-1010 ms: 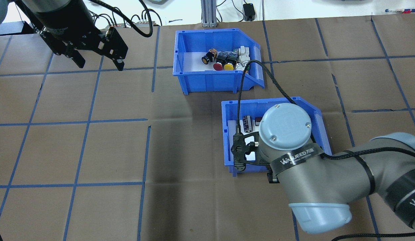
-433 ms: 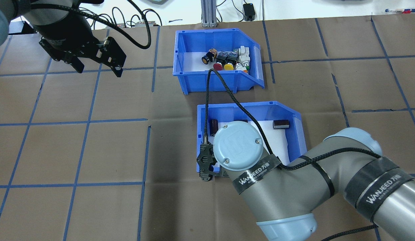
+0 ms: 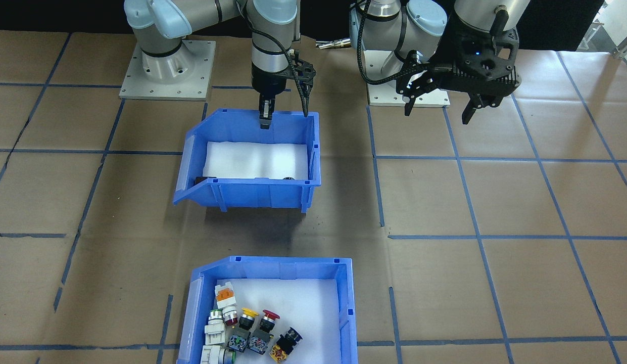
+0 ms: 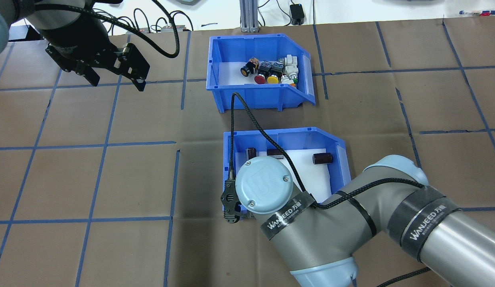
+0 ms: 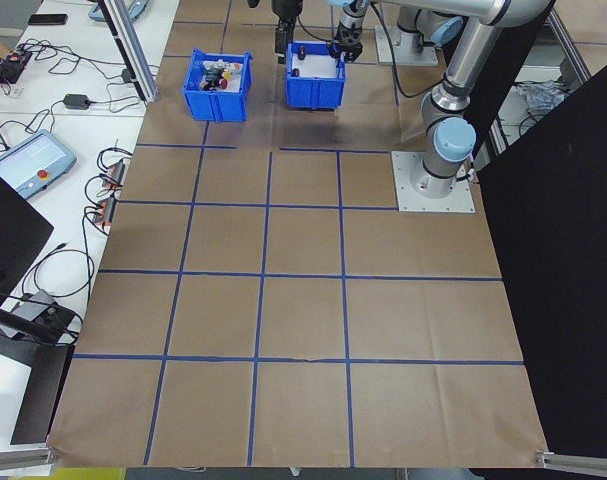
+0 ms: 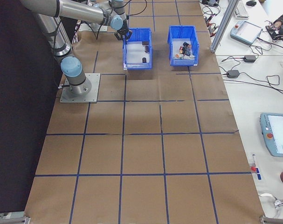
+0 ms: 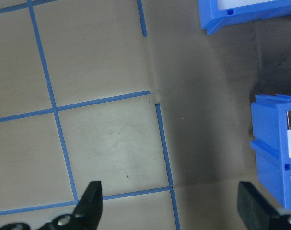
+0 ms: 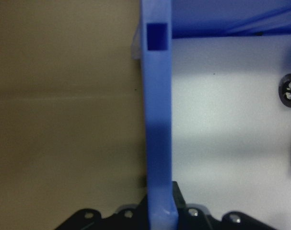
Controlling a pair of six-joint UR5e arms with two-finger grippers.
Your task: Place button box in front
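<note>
**Right gripper clamped on the cylinder bin wall; button box at the table's far edge**

The right gripper [image 3: 265, 119] grips the near wall of the blue bin of dark cylinders [image 4: 285, 167]; the wrist view shows that wall running between its fingers. This bin has a white foam liner and stands tilted, its near side raised.

The button box [image 4: 259, 73] rests flat near the far edge of the table [image 4: 91, 179], just beyond the gripped bin and apart from it. Red, yellow, orange, black and white push-buttons [image 4: 271, 71] lie clustered toward its sloped side.

The left gripper [image 4: 113, 79] hangs above the far left part of the table, fingers spread wide, holding nothing.
</note>
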